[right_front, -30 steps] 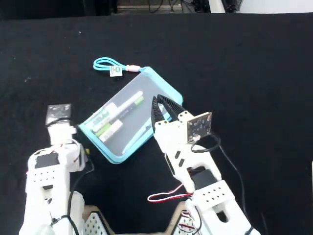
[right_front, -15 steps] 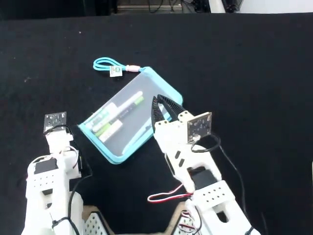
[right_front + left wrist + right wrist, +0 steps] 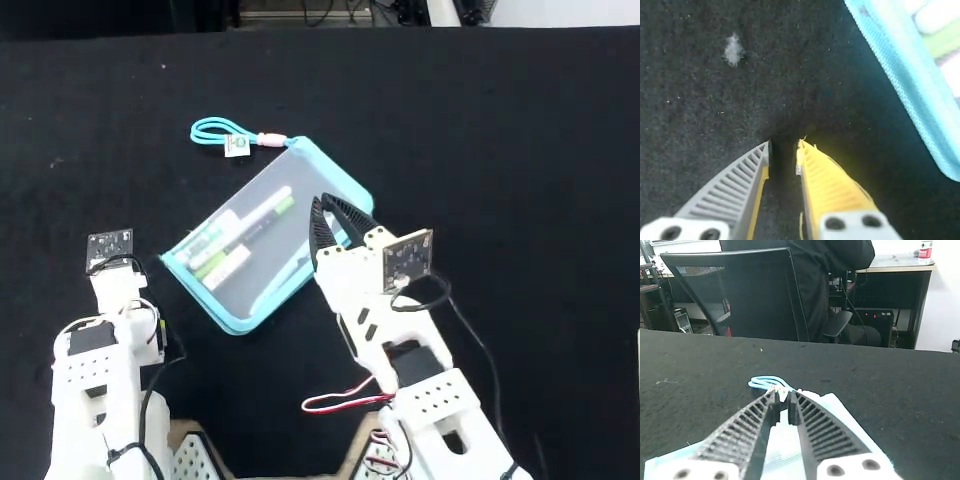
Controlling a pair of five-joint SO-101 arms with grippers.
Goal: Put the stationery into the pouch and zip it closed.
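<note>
My left pincer (image 3: 783,148) is hanging low over the black table (image 3: 500,150) with its jaws nearly closed, just a thin slit between the tips, and it is gripping nothing. The turquoise edge of the pouch (image 3: 905,80) is lying near it, not touching. My right pincer (image 3: 783,395) is hovering above the pouch's near side, jaws likewise drawn almost together and empty.

The pouch (image 3: 270,240) is lying slantwise between my two arms, and the stationery (image 3: 250,235) — pens, by the look of them — is showing through its clear face, so I am judging the filling done. Whether the zip is already run shut I cannot tell. The cord loop (image 3: 215,130) on the pull is trailing off the far corner.

What I am worrying about is the zipping. If I tug the pull with neither pincer pinning the pouch, the whole thing may slide across the table. With jaws this narrow I may also nudge the pull away rather than catch it, or nip the slack cord instead.
</note>
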